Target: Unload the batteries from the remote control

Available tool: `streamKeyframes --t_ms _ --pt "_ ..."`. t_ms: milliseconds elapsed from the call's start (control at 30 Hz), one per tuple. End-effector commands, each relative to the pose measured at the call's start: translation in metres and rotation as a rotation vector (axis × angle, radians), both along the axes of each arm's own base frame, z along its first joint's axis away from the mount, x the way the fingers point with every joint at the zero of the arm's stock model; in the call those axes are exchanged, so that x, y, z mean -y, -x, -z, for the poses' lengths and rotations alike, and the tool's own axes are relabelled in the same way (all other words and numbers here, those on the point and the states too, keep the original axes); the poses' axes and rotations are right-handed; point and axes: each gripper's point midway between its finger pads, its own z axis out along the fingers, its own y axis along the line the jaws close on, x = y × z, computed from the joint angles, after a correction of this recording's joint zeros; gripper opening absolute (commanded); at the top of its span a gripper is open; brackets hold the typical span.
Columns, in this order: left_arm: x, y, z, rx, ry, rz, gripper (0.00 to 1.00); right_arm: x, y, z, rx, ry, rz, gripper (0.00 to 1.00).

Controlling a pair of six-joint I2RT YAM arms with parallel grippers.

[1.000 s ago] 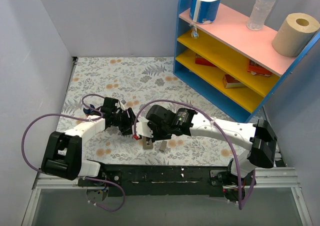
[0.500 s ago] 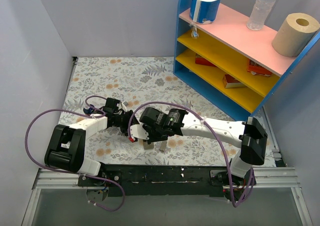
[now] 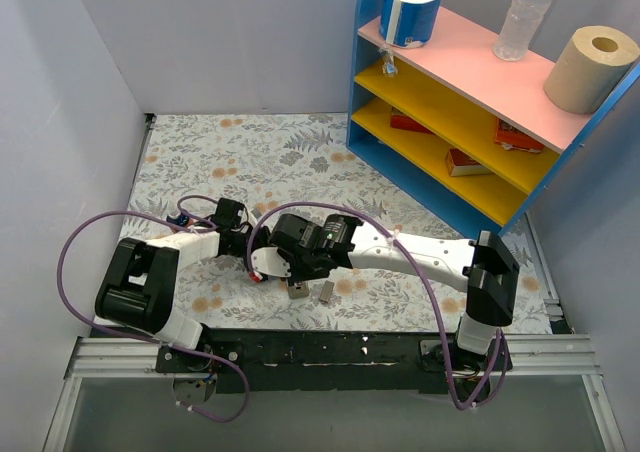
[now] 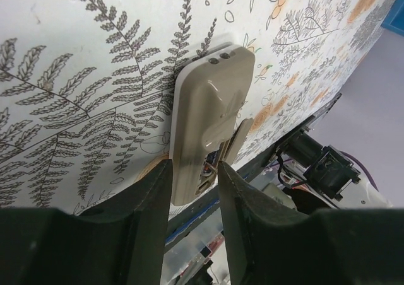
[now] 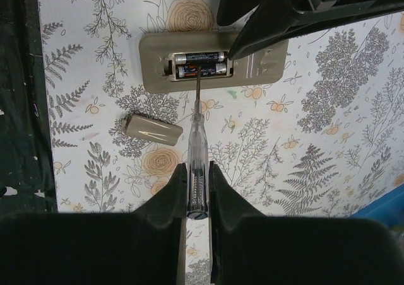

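The remote control (image 5: 158,70) lies grey back up on the floral mat, its compartment open. Two batteries (image 5: 211,58) sit side by side inside it. My right gripper (image 5: 197,168) is shut on a clear-handled screwdriver (image 5: 197,140), whose thin tip reaches the batteries. My left gripper (image 4: 194,171) is partly open just above the remote (image 4: 208,115), with one finger over it. In the top view the two grippers meet near the mat's front, left gripper (image 3: 250,247) and right gripper (image 3: 285,272), and the remote (image 3: 297,291) is mostly hidden under them.
The small grey lid (image 5: 154,129) lies loose on the mat beside the remote, and also shows in the top view (image 3: 326,291). A blue shelf unit (image 3: 450,122) stands at the back right. The black base rail (image 3: 330,352) runs along the near edge.
My right gripper with the screwdriver has tilted a little, still close to the left gripper. The left arm's elbow has swung slightly inward, while its gripper stays at the remote.
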Motion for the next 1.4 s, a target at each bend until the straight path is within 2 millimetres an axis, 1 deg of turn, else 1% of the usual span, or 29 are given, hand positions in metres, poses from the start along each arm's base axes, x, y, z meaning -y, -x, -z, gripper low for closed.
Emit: streamKeyframes --t_ms 0,67,100,200,333,367,433,533,567,600,667,700,733,767,800,833,867,933,1000,1033,1167,1367 --pt "0.004 0.005 0.002 0.004 0.001 0.03 0.33 -0.001 -0.003 -0.003 0.025 0.047 -0.004 0.01" --pt "0.006 0.008 0.003 -0.002 -0.002 0.04 0.33 -0.004 -0.001 -0.001 0.023 0.053 -0.014 0.01" --pt "0.007 0.01 0.007 -0.014 -0.013 0.044 0.31 -0.006 -0.001 0.0 0.023 0.053 -0.02 0.01" --pt "0.009 0.013 0.01 -0.026 -0.013 0.057 0.29 -0.011 0.0 0.0 0.028 0.049 -0.04 0.01" --pt "0.01 0.013 0.009 -0.021 -0.014 0.059 0.21 -0.018 0.001 0.003 0.032 0.031 -0.063 0.01" --pt "0.01 0.013 0.009 -0.022 -0.014 0.061 0.21 -0.014 0.004 0.009 0.028 0.038 -0.067 0.01" --pt "0.01 0.013 0.01 -0.026 -0.016 0.061 0.2 -0.016 0.003 0.011 0.035 0.01 -0.071 0.01" --pt "0.01 0.013 0.011 -0.031 -0.018 0.062 0.17 -0.008 0.007 0.014 0.02 -0.028 -0.074 0.01" --pt "0.01 0.014 0.012 -0.035 -0.02 0.061 0.15 -0.012 0.006 0.004 0.012 -0.091 -0.073 0.01" --pt "0.01 0.013 0.012 -0.034 -0.021 0.062 0.13 -0.004 0.008 0.014 -0.004 -0.081 -0.071 0.01" --pt "0.009 0.012 0.014 -0.039 -0.028 0.058 0.11 0.001 0.006 0.009 -0.009 -0.124 -0.059 0.01" --pt "0.009 0.011 0.015 -0.037 -0.031 0.057 0.09 0.005 0.006 0.015 -0.012 -0.13 -0.053 0.01" --pt "0.008 0.01 0.015 -0.035 -0.037 0.053 0.09 0.006 0.01 0.018 -0.041 -0.146 -0.061 0.01" --pt "0.009 0.009 0.016 -0.035 -0.038 0.054 0.09 0.007 0.011 0.015 -0.055 -0.173 -0.064 0.01" --pt "0.009 0.008 0.016 -0.034 -0.038 0.055 0.09 0.004 0.01 0.014 -0.054 -0.2 -0.062 0.01" --pt "0.009 0.006 0.016 -0.03 -0.037 0.055 0.08 0.011 0.013 0.023 -0.068 -0.186 -0.06 0.01" --pt "0.01 0.006 0.016 -0.031 -0.036 0.056 0.09 0.013 0.011 0.023 -0.071 -0.201 -0.05 0.01" --pt "0.01 0.006 0.018 -0.037 -0.042 0.057 0.08 0.016 0.011 0.028 -0.078 -0.204 -0.038 0.01" --pt "0.009 0.005 0.019 -0.039 -0.045 0.055 0.08 0.019 0.01 0.029 -0.087 -0.217 -0.028 0.01" --pt "0.009 0.005 0.021 -0.043 -0.05 0.05 0.06 0.017 0.009 0.028 -0.088 -0.236 -0.026 0.01" --pt "0.006 0.003 0.023 -0.04 -0.073 0.042 0.01 0.022 0.01 0.03 -0.107 -0.265 -0.01 0.01" --pt "0.005 0.0 0.025 -0.043 -0.092 0.032 0.0 0.028 0.007 0.031 -0.115 -0.3 0.019 0.01"
